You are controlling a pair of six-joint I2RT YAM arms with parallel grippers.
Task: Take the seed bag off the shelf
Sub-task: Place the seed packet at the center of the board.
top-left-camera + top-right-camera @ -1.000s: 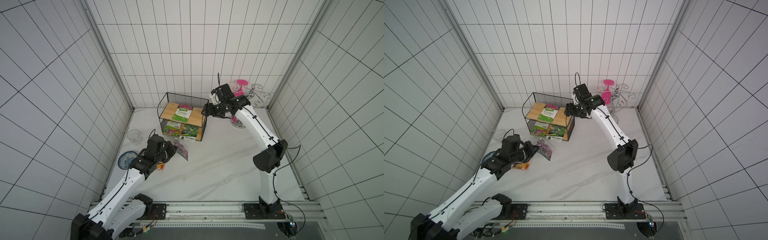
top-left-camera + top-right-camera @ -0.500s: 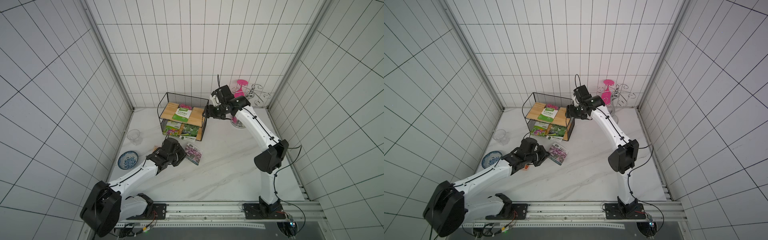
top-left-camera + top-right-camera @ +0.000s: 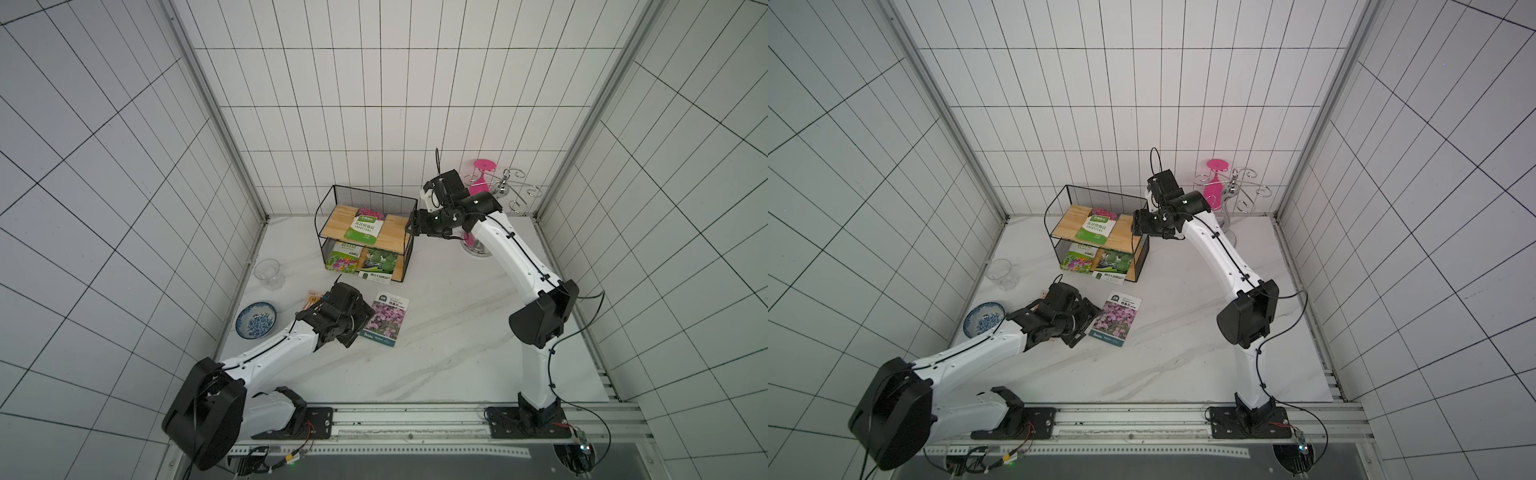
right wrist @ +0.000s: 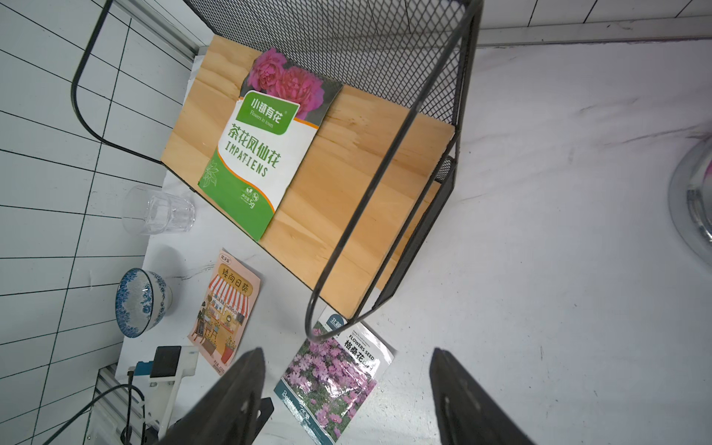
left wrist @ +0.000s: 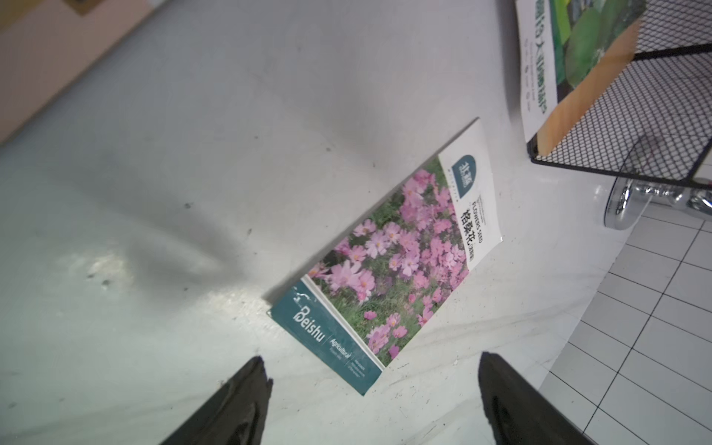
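Left tool (image 5: 371, 358): jaws wide apart, holding nothing, low over the counter (image 3: 457, 340).
Pink-flower seed bag (image 3: 384, 318): flat on the counter just ahead of the left tool, below the shelf (image 3: 397, 229) in both top views.
Green seed bag (image 3: 366, 226): on the shelf's top board.
Right tool (image 4: 346, 352): open, empty, at the shelf's frame-right end.

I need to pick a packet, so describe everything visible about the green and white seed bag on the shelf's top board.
The green and white seed bag is a flat pouch, pink blooms pictured at its top, a green label, Chinese characters and the word IMPATIENS below. It lies face up, slightly askew, on the upper wooden board of the shelf, its lower end at the front edge. It rests unheld.
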